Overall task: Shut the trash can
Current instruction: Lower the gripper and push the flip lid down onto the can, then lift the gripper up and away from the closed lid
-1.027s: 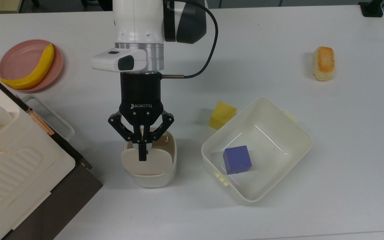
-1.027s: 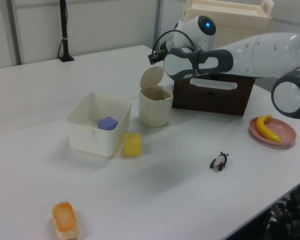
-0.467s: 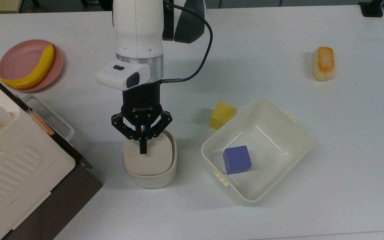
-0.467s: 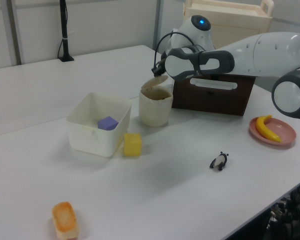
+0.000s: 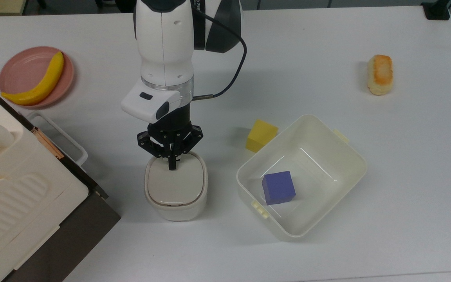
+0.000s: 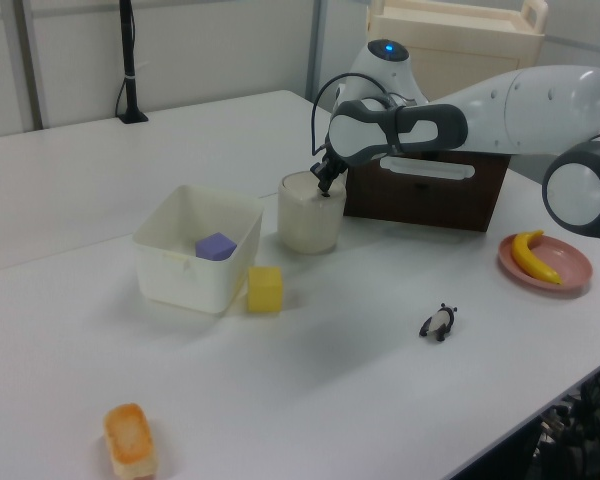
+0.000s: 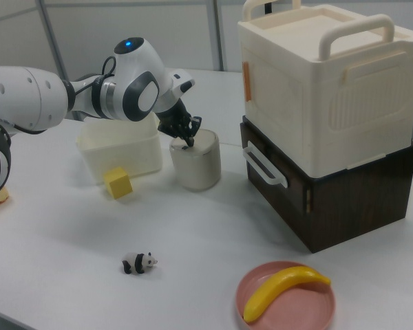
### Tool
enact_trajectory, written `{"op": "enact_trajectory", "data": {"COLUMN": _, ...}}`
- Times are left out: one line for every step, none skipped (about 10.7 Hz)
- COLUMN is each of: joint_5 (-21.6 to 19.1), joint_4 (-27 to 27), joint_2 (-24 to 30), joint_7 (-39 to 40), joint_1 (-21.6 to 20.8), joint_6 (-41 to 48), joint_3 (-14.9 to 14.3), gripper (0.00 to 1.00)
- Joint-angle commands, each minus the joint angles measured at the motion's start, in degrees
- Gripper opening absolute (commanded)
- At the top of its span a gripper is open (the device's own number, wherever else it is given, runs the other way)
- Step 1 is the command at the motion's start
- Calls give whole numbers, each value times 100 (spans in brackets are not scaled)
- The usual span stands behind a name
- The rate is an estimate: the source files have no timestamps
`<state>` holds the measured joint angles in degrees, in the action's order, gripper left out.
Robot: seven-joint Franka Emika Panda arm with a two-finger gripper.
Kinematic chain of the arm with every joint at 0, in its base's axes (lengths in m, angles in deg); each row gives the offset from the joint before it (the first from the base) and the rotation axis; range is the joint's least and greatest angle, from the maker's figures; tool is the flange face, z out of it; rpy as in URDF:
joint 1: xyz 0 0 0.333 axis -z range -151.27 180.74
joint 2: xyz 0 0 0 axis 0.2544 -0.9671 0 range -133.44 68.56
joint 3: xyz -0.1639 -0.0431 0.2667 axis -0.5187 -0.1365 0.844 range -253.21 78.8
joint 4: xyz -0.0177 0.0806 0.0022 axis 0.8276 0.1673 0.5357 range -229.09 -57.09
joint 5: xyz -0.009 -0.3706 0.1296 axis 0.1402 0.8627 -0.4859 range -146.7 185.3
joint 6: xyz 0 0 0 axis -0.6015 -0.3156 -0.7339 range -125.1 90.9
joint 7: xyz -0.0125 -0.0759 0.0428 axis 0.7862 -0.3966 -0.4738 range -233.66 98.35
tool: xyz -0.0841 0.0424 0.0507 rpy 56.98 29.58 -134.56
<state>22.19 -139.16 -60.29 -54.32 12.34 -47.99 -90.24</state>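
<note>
Top view: tool (image 5: 172, 167) fingertips pressed together on trash can (image 5: 175, 187) lid.

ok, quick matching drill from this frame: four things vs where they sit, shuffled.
Things:
1. banana
2. purple cube
3. gripper
4. yellow cube

Places:
A. inside the white tub
B. on the trash can lid
C. on the pink plate
D. on the table beside the tub

Pairs: 1-C, 2-A, 3-B, 4-D
</note>
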Motion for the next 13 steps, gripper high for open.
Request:
{"op": "enact_trajectory", "data": {"joint_5": 10, "joint_4": -148, "joint_2": -36, "joint_7": 65, "joint_1": -51, "joint_6": 148, "joint_3": -22, "gripper": 0}}
{"op": "enact_trajectory", "data": {"joint_5": -68, "joint_4": -104, "joint_2": 60, "joint_7": 47, "joint_1": -25, "joint_6": 218, "joint_3": -13, "gripper": 0}}
{"op": "enact_trajectory", "data": {"joint_5": -165, "joint_4": -95, "joint_2": 287, "joint_7": 47, "joint_1": -7, "joint_6": 480, "joint_3": -13, "gripper": 0}}
{"op": "enact_trajectory", "data": {"joint_5": -201, "joint_4": -51, "joint_2": 550, "joint_7": 47, "joint_1": -7, "joint_6": 1074, "joint_3": -13, "gripper": 0}}
{"op": "enact_trajectory", "data": {"joint_5": -210, "joint_4": 10, "joint_2": 831, "joint_7": 47, "joint_1": -15, "joint_6": 1933, "joint_3": -22, "gripper": 0}}
{"op": "enact_trajectory", "data": {"joint_5": -210, "joint_4": 2, "joint_2": 1104, "joint_7": 38, "joint_1": -33, "joint_6": 2568, "joint_3": -22, "gripper": 0}}
{"op": "enact_trajectory", "data": {"joint_5": -201, "joint_4": -24, "joint_2": 1315, "joint_7": -84, "joint_1": -59, "joint_6": 3035, "joint_3": -22, "gripper": 0}}
{"op": "enact_trajectory", "data": {"joint_5": -140, "joint_4": -24, "joint_2": 1457, "joint_7": -468, "joint_1": -77, "joint_6": 3449, "joint_3": -5, "gripper": 0}}
{"op": "enact_trajectory", "data": {"joint_5": -87, "joint_4": -24, "joint_2": 1563, "joint_7": -828, "joint_1": -94, "joint_6": 3871, "joint_3": 13, "gripper": 0}}
{"op": "enact_trajectory", "data": {"joint_5": 61, "joint_4": -33, "joint_2": 1668, "joint_7": -902, "joint_1": -199, "joint_6": 4292, "joint_3": 13, "gripper": 0}}
{"op": "enact_trajectory", "data": {"joint_5": 97, "joint_4": -146, "joint_2": 1852, "joint_7": -911, "joint_1": -270, "joint_6": 4479, "joint_3": 13, "gripper": 0}}
{"op": "enact_trajectory", "data": {"joint_5": 98, "joint_4": -435, "joint_2": 2115, "joint_7": -929, "joint_1": -279, "joint_6": 4429, "joint_3": 13, "gripper": 4}}
{"op": "enact_trajectory", "data": {"joint_5": 89, "joint_4": -698, "joint_2": 2370, "joint_7": -981, "joint_1": -271, "joint_6": 4281, "joint_3": 13, "gripper": 4}}
